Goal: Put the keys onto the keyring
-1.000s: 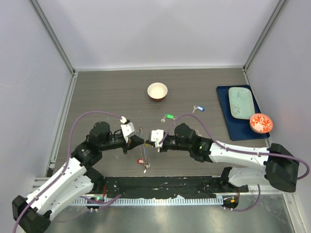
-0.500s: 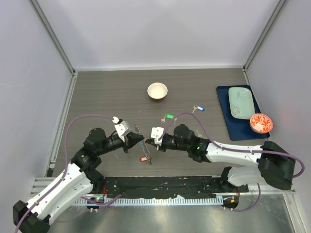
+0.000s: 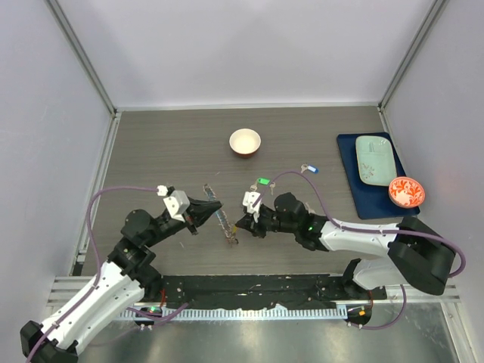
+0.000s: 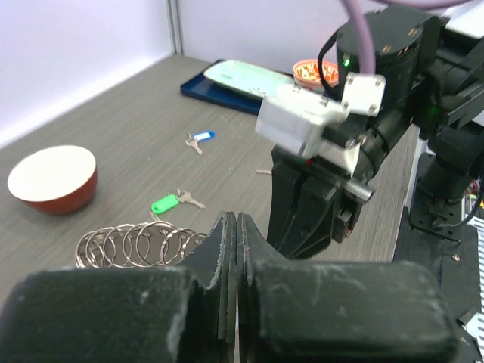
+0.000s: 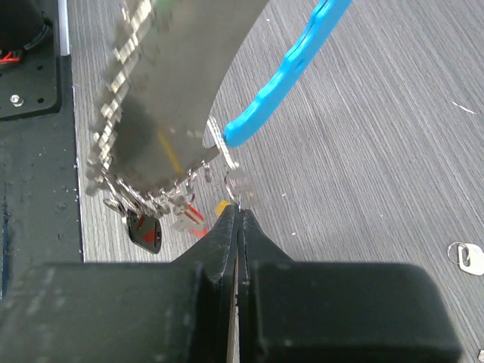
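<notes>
at the left of the worktop (image 3: 162, 147), the left tool (image 3: 214, 206) is clenched on the keyring (image 3: 222, 219), whose wire coils show beside its fingertips (image 4: 227, 234) in the wrist view. the ring hangs lifted between both tools, with tagged keys (image 3: 231, 240) dangling from its near end. just right of it, the right tool (image 3: 240, 221) is clenched too, pinching a yellow-tagged key by the ring's near end. farther back stands a white bowl (image 3: 245, 141). a green-tagged key (image 3: 262, 181) and a blue-tagged key (image 3: 308, 169) lie loose on the worktop. a blue tray (image 3: 363, 198) sits at the far right.
</notes>
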